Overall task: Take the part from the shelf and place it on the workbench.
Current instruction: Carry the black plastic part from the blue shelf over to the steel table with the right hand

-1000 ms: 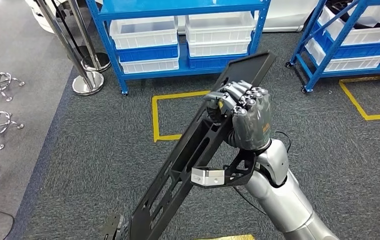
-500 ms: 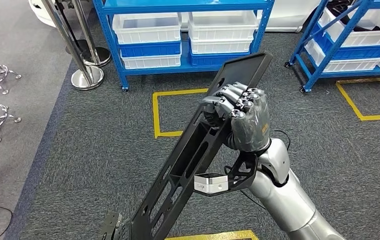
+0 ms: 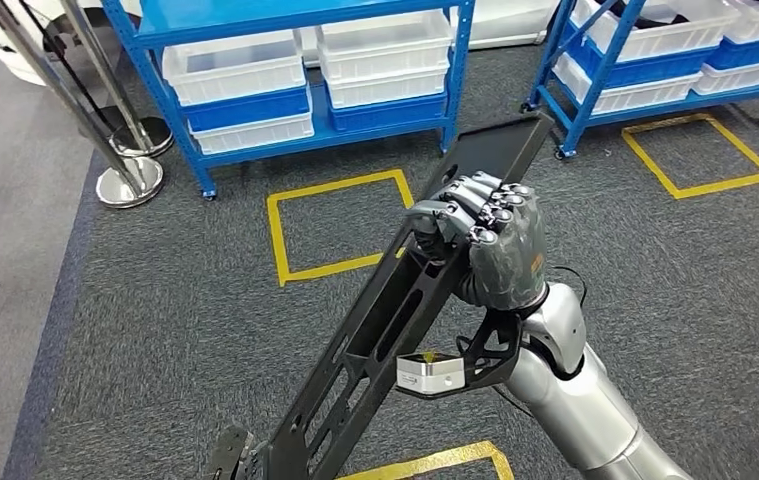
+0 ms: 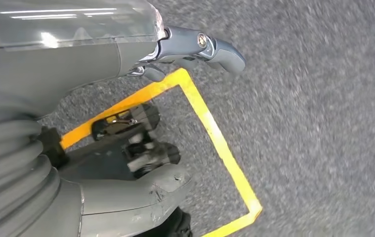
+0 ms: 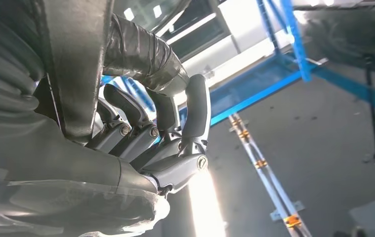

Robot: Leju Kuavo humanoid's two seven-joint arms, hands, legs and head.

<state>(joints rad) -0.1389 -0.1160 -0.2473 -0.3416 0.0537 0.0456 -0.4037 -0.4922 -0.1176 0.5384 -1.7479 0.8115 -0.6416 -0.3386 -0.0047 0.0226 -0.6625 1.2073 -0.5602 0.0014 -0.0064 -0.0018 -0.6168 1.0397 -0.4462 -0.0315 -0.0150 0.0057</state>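
The part (image 3: 385, 320) is a long black slotted bar, tilted from the bottom left up to the far right in the head view. My right hand (image 3: 490, 240) grips it around its upper third, fingers wrapped over its edge; the right wrist view shows those fingers (image 5: 141, 138) curled round the dark bar (image 5: 76, 64). My left hand (image 4: 126, 207) hangs over the carpet with thumb and fingers (image 4: 215, 47) apart. A dark fitting (image 4: 141, 138) shows between them; I cannot tell whether it touches them.
Blue shelves (image 3: 325, 115) with white bins (image 3: 235, 65) stand ahead, and another blue rack (image 3: 655, 70) at the far right. Yellow floor squares (image 3: 280, 235) mark the grey carpet. Chrome stanchion bases (image 3: 130, 180) stand at the left.
The whole scene has slid left in the head view, so the camera has turned right. My right hand keeps the same grip on the part.
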